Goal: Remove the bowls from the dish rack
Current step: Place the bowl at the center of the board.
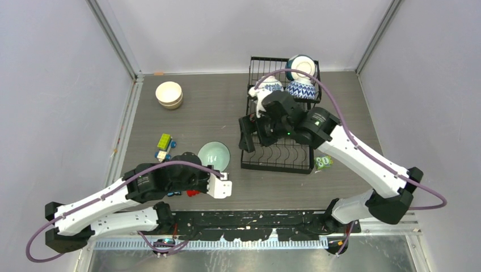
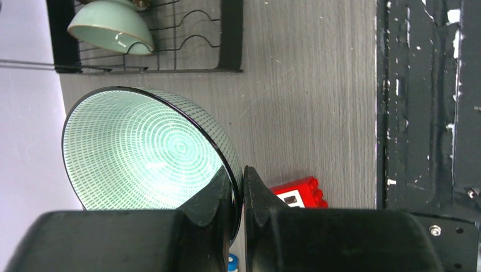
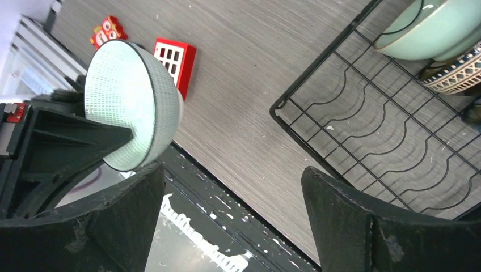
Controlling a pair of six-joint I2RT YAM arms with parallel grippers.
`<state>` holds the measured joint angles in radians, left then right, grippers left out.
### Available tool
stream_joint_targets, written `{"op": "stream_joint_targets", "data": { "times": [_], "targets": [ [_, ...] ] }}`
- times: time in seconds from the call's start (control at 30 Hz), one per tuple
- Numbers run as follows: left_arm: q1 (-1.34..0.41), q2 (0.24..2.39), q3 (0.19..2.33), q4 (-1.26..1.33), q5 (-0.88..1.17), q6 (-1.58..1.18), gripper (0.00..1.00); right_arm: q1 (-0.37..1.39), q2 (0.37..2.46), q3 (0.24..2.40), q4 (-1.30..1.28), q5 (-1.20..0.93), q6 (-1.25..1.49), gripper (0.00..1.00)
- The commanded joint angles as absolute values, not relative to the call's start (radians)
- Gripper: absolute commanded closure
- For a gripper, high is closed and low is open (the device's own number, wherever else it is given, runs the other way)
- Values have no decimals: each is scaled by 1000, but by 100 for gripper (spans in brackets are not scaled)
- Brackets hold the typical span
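Note:
My left gripper (image 2: pixel 243 190) is shut on the black rim of a pale green grid-patterned bowl (image 2: pixel 147 150), held tilted above the table left of the dish rack (image 1: pixel 278 158). The same bowl (image 1: pixel 214 156) shows in the top view and in the right wrist view (image 3: pixel 136 102). My right gripper (image 3: pixel 231 171) is open and empty, hovering at the rack's left edge (image 1: pixel 247 136). On the rack's upper part stand two blue-and-white bowls (image 1: pixel 300 89) (image 1: pixel 271 85) and a bowl on edge (image 1: pixel 300 67). A pale green bowl (image 3: pixel 431 28) rests in the rack over a patterned one (image 3: pixel 459 73).
A stack of cream bowls (image 1: pixel 169 94) stands at the far left of the table. Small toy blocks (image 1: pixel 164 141) lie left of the held bowl, a red block (image 2: pixel 298 191) under it. A green toy (image 1: pixel 324 162) lies by the rack's right corner. Walls enclose the table.

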<state>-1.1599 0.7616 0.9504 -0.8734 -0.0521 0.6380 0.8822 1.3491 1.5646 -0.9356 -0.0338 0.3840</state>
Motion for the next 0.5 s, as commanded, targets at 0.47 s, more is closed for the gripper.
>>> {"op": "stream_joint_targets", "data": {
  "times": [0.47],
  "targets": [
    [-1218, 813, 1033, -1039, 113, 759, 100, 1082, 1566, 1674, -961, 89, 350, 17]
  ]
}}
